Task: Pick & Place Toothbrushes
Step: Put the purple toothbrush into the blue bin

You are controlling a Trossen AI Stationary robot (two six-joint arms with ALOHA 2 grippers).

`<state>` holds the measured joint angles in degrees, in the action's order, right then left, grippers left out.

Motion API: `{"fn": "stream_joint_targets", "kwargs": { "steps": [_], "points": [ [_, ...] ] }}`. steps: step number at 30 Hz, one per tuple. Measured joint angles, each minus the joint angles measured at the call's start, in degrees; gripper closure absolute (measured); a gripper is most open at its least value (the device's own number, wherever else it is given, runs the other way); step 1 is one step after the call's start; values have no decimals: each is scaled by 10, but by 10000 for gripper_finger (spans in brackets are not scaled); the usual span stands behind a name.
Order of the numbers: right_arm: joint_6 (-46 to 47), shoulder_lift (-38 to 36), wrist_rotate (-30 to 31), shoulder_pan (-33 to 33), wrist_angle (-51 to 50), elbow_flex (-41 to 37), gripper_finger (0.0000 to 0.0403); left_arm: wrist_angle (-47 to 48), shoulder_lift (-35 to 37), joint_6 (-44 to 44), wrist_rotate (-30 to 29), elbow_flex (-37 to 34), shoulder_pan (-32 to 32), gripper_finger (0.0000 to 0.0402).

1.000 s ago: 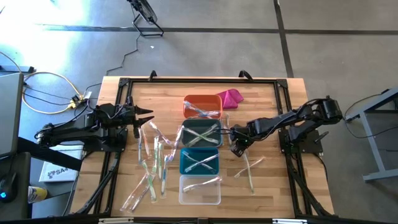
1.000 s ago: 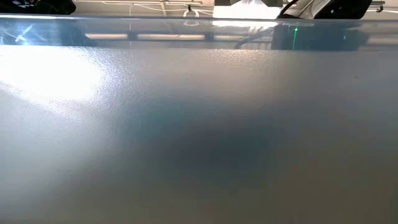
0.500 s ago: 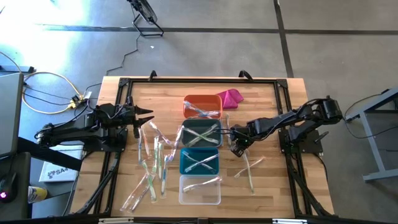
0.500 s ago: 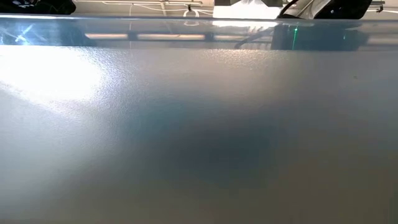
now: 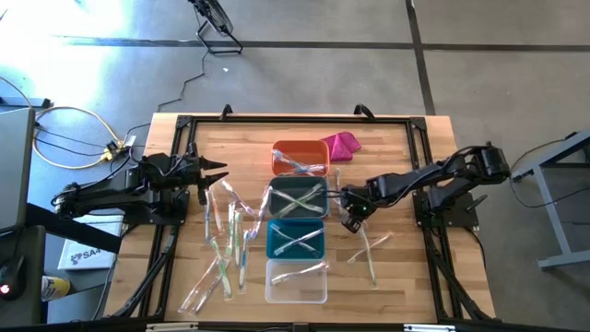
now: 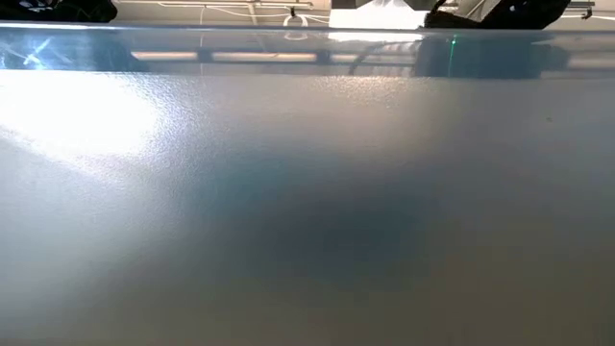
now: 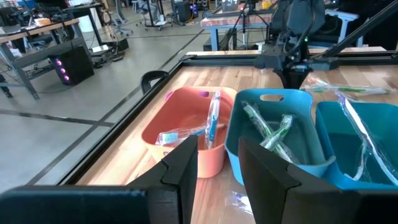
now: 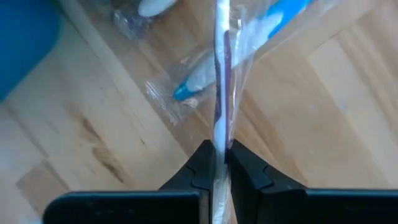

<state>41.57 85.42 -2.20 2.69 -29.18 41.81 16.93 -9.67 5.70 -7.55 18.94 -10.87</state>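
A wrapped toothbrush (image 8: 221, 81) is clamped between the right gripper (image 8: 219, 163) fingers, long axis running straight out from them, beside the bins (image 5: 297, 198). The left gripper (image 7: 214, 163), parted and empty, is parked farther off.

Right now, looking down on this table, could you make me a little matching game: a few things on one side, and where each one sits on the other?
Things:
1. orange bin
2. clear bin
3. magenta cloth
4. right gripper

Places:
A. nearest end of the row of bins
B. beside the grey bin, shut on a wrapped toothbrush
C. far end of the row of bins
D. on the table next to the orange bin

Pairs: 1-C, 2-A, 3-D, 4-B
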Motion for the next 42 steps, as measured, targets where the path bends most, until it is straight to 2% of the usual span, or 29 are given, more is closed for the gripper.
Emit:
{"fn": "stream_joint_targets", "kwargs": {
  "steps": [5,14,22,29,34,37,42],
  "points": [
    [-21,-21,20,-11,-73,36,384,0,0,0,0,0,0,289],
    [-42,-63,111,-29,-249,115,384,0,0,0,0,0,0,289],
    [-72,-112,173,-39,-293,161,383,0,0,0,0,0,0,289],
    [-132,-129,217,-47,-267,202,383,0,0,0,0,0,0,289],
    [-208,-129,228,-48,-169,218,383,0,0,-1,0,0,0,289],
    [-271,-129,213,-48,-76,221,383,0,0,-1,0,0,0,289],
    [-342,-129,172,-48,21,221,383,-1,0,-1,0,0,0,289]
  ]
}}
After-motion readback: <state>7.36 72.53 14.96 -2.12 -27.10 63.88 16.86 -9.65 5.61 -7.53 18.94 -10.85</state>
